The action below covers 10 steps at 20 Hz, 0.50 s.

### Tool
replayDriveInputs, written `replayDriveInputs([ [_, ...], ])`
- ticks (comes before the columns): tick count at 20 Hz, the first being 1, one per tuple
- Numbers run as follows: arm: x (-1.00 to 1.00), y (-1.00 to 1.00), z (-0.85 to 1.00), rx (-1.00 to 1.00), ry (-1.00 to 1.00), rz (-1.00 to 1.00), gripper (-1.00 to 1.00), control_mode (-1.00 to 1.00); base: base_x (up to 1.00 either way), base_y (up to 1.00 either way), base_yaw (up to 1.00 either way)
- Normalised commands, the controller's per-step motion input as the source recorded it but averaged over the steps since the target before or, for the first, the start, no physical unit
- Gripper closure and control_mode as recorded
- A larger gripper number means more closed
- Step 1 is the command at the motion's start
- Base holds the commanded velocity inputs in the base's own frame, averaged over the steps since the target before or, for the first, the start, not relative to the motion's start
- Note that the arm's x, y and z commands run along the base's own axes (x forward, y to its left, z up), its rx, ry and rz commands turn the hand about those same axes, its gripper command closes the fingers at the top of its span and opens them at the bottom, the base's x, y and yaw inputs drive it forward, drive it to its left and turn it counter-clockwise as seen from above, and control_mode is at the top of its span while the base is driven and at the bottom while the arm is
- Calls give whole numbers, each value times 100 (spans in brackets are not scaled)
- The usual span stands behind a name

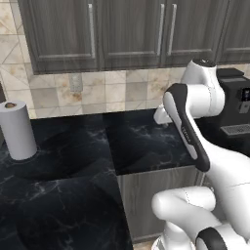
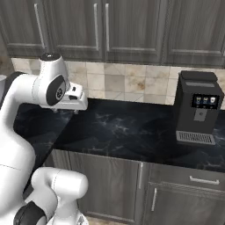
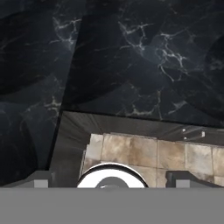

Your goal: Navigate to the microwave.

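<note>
So the microwave isn't anywhere along this stretch of kitchen, and I honestly can't tell which way it lies from here, so don't settle for the black box on the right: that's the coffee machine point(image 2: 197, 108) with its little screen and grey drip tray, not a wide appliance with a glass door. What you've got in front of you is the dark marble counter point(image 1: 141, 141) at a corner, grey upper cabinets point(image 2: 105, 28) above a tan tile backsplash point(image 1: 117, 90), and a paper towel roll point(image 1: 17, 129) standing on the left end. My take is you're still mid-drive, so pan the base along the counter run and watch both base views for a big dark door window with a silver handle strip and a keypad. The arm is folded up with the gripper point(image 2: 66, 110) hanging over the counter, well clear of the coffee machine. Its finger tips point(image 3: 41, 179) sit far apart at the bottom of the hand view, so it's spread and holding nothing. Keep the arm tucked like that while you drive, and swing wide of the counter corner so the base doesn't clip the lower cabinets point(image 2: 132, 184).
</note>
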Motion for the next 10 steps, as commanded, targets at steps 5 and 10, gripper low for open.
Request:
replayDriveInputs([
  [5,-43,0,-24,0,0,0,-100,-100,0,0,0],
  [10,-17,0,-9,0,0,0,-100,100,-32,-16,-1],
])
